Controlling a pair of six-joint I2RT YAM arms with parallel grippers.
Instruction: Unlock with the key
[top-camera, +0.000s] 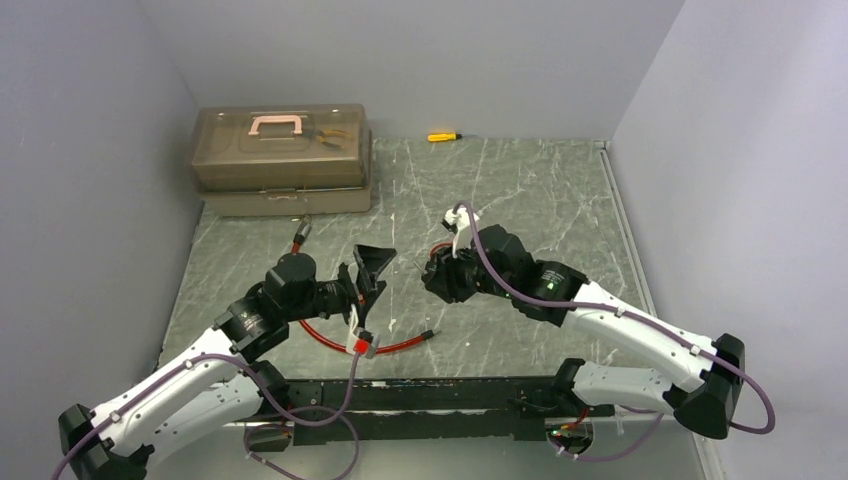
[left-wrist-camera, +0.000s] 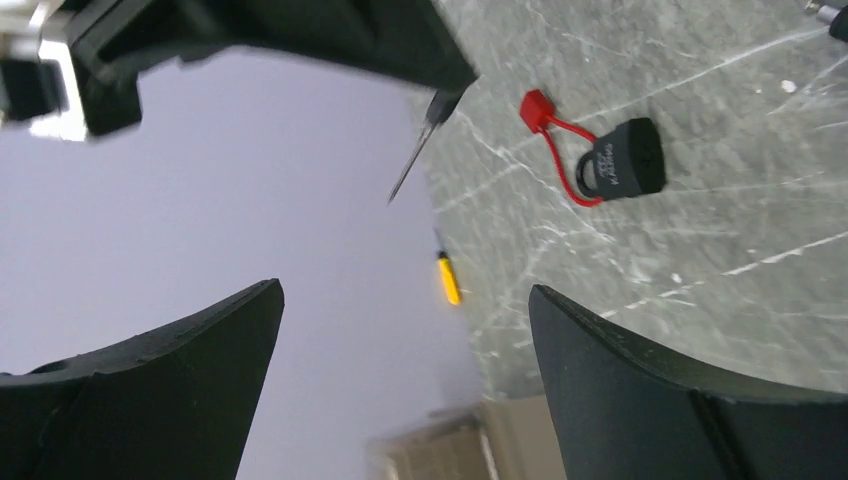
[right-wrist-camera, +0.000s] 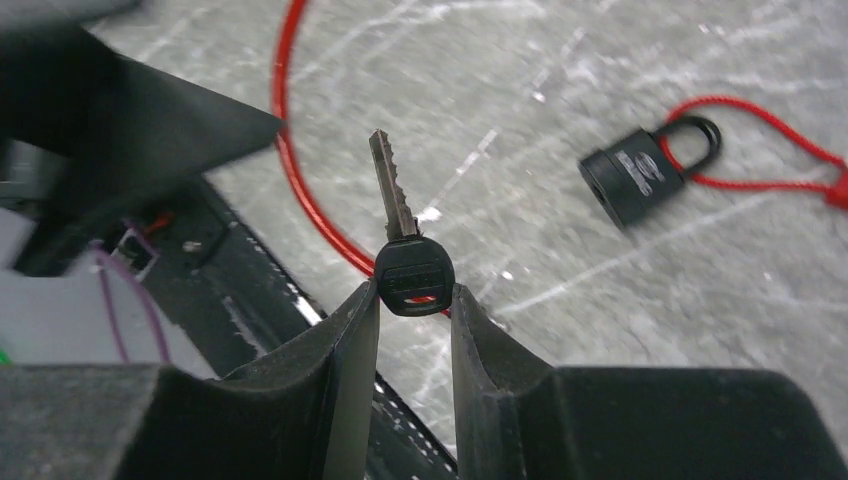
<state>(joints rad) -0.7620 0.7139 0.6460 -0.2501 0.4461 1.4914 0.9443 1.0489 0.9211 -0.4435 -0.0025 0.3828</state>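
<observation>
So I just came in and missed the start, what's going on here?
The right gripper is pinching a key by its black head, blade pointing outward. The black padlock, a red cable looped through its shackle, lies on the table, not held. The left gripper hangs open and empty nearby.

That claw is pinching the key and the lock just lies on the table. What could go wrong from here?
The right gripper pinches the key only by its head, so it may twist or slip on contact. The padlock lies loose, unheld by the open left gripper; a push from the key would likely slide it away.
</observation>
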